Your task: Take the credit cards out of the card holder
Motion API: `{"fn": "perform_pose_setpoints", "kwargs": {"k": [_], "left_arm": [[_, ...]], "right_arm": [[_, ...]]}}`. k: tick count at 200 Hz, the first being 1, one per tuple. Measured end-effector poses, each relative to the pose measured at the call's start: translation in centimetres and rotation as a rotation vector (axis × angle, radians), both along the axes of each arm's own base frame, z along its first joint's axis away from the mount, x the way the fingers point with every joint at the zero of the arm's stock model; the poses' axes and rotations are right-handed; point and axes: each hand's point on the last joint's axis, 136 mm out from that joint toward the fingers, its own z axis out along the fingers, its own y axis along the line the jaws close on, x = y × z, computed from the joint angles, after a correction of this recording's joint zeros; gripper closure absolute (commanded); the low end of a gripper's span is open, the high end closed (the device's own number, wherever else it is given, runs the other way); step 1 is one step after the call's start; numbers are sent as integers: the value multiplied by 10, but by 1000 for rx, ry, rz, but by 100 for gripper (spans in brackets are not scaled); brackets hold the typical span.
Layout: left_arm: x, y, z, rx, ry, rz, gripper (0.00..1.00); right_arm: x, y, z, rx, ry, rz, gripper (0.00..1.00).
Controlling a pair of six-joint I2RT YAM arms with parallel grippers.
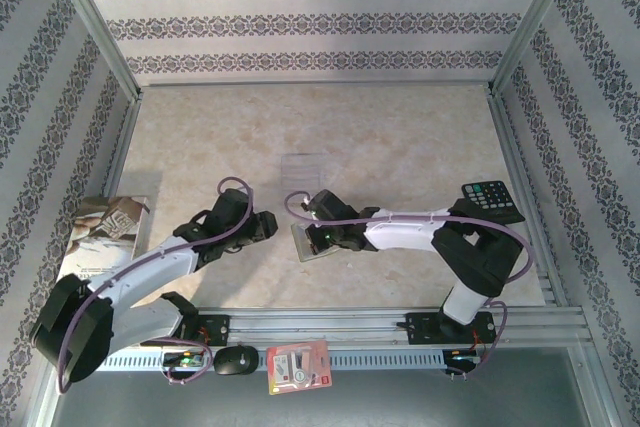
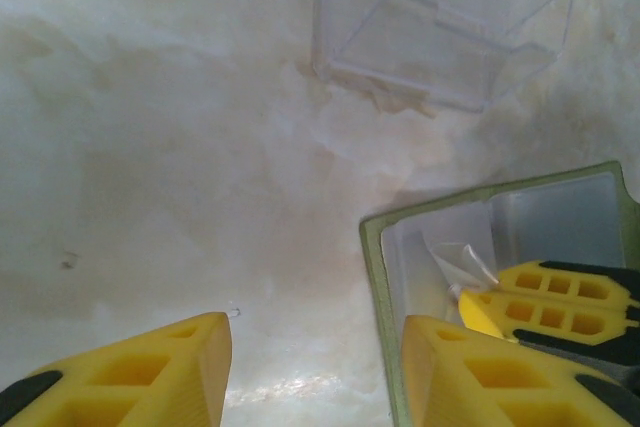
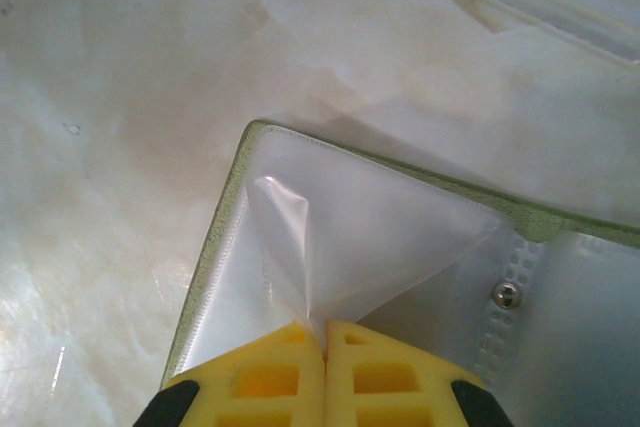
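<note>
bottom centre: right gripper [image 3: 325, 339] pinches a clear pocket [image 3: 330, 247] of the card holder [image 3: 225, 237] (lifted film); left gripper [image 2: 315, 337] part open above the table, left of the holder.

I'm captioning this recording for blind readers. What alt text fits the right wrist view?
The right gripper, shut, pinches a translucent film that rises tent-like from the inner pocket of the open olive-green card holder. The holder lies on a pale marbled table, with a small metal stud on its inner side at right.
</note>
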Motion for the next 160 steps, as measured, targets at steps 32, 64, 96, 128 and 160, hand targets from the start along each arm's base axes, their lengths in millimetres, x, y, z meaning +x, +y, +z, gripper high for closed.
{"fn": "perform_pose_setpoints", "kwargs": {"k": [32,64,96,128,160], "left_arm": [[0,-14,-9,5,20,-36,52],[2,-28,-10,10,27,-69,52],[5,-41,-10,15,33,-96,52],[8,-48,-8,15,32,-107,52],[9,-51,-7,14,31,-112,52]], "right_arm": [[5,-16,3,103,31,-91,80],[4,-35,4,133,51,-177,72],[4,-44,5,140,55,-233,65],[5,-59,9,151,46,-289,61],[8,-76,19,158,34,-341,57]]}}
